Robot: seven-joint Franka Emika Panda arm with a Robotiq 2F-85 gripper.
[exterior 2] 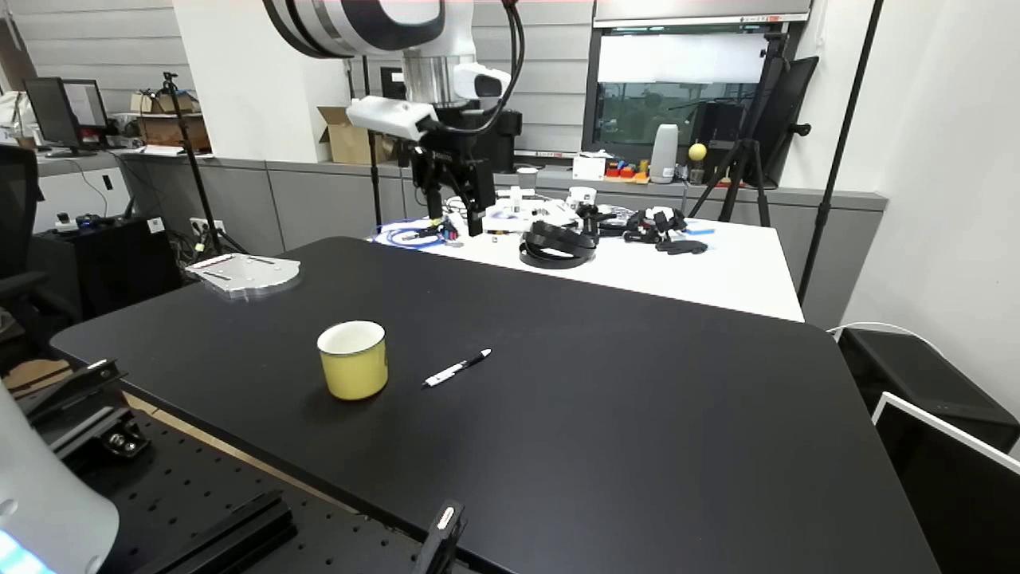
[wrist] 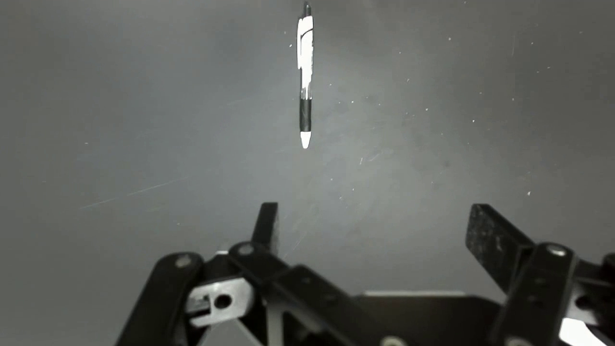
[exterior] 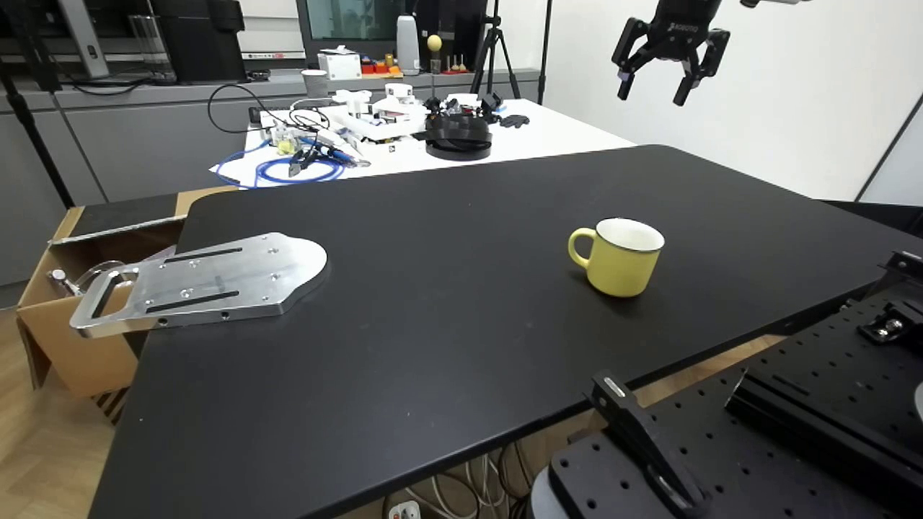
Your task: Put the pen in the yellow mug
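The yellow mug [exterior: 621,268] stands upright on the black table, its inside whitish and its handle showing on one side. It also shows in an exterior view [exterior 2: 355,375], with the white and black pen [exterior 2: 457,368] lying flat on the table beside it, apart from it. The pen [wrist: 306,77] lies lengthwise in the upper middle of the wrist view, ahead of the fingertips. It does not show in the exterior view with the mug's handle. My gripper [wrist: 373,211] is open and empty. It hangs well above the table in both exterior views [exterior: 653,89] [exterior 2: 455,219].
A silver metal plate with a handle [exterior: 216,277] lies at the table's edge, over a cardboard box [exterior: 79,346]. A white table [exterior 2: 701,275] with cables and tools adjoins the black table [exterior 2: 637,414]. A perforated black mounting plate [exterior: 750,432] runs along another edge.
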